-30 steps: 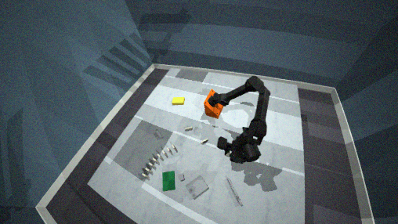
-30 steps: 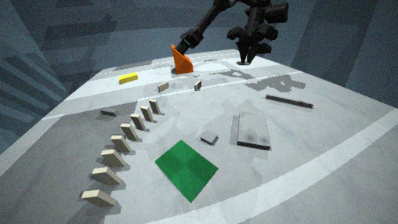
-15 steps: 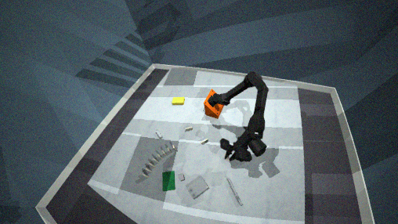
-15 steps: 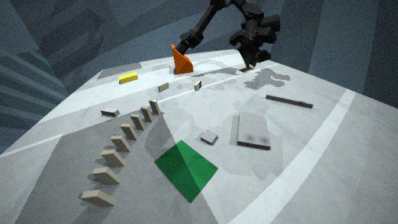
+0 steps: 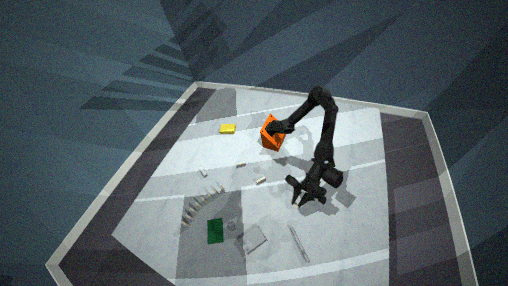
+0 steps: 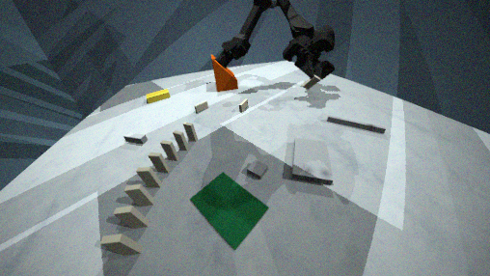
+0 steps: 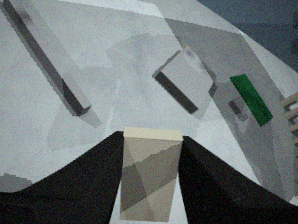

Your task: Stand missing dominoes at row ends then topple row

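My gripper [image 5: 301, 199] [image 6: 314, 78] [image 7: 152, 143] is shut on a tan domino [image 7: 149, 177] [image 6: 311, 82] and holds it a little above the table, to the right of the middle. A curved row of several standing tan dominoes [image 5: 200, 202] [image 6: 158, 162] runs left of the green mat [image 5: 215, 230] [image 6: 229, 207] [image 7: 252, 99], well away from the gripper. Loose dominoes lie flat on the table beyond the row's far end: one [image 5: 260, 180] [image 6: 243, 105] and another.
An orange box [image 5: 272, 135] [image 6: 223, 76] stands at the arm's base. A yellow block [image 5: 227, 128] [image 6: 157, 96] lies at the back left. A grey slab [image 5: 254, 239] [image 6: 311, 159] [image 7: 182, 79], a small grey cube [image 5: 231, 225] [image 6: 257, 169] and a dark bar [image 5: 298, 243] [image 6: 356, 124] [image 7: 43, 56] lie near the mat.
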`<state>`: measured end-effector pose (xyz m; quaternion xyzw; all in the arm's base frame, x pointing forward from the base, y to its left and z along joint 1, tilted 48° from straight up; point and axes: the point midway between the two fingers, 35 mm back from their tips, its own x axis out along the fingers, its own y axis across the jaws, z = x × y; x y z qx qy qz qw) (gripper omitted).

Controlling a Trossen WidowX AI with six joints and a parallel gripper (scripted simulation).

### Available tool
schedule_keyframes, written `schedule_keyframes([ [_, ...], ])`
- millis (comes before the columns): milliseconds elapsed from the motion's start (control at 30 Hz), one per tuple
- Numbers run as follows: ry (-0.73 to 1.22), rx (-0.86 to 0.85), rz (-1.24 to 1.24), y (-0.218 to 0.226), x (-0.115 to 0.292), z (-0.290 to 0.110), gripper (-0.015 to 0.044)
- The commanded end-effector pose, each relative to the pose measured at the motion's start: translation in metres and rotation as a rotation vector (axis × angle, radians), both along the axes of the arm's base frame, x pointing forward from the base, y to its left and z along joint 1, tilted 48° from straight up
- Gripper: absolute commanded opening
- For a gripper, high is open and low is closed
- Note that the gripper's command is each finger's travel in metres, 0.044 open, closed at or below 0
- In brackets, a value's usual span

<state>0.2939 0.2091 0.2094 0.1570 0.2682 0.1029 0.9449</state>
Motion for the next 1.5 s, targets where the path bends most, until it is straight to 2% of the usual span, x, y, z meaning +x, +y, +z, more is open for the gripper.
schedule_keyframes([
  [0,-0.069,0.057,-0.05,-0.001,-0.006,0.008,0.0107],
  [767,-0.359,0.503,-0.351,-0.032,-0.056,0.029,0.0107],
  [1467,-0.361,0.507,-0.354,-0.032,-0.057,0.029,0.0107],
])
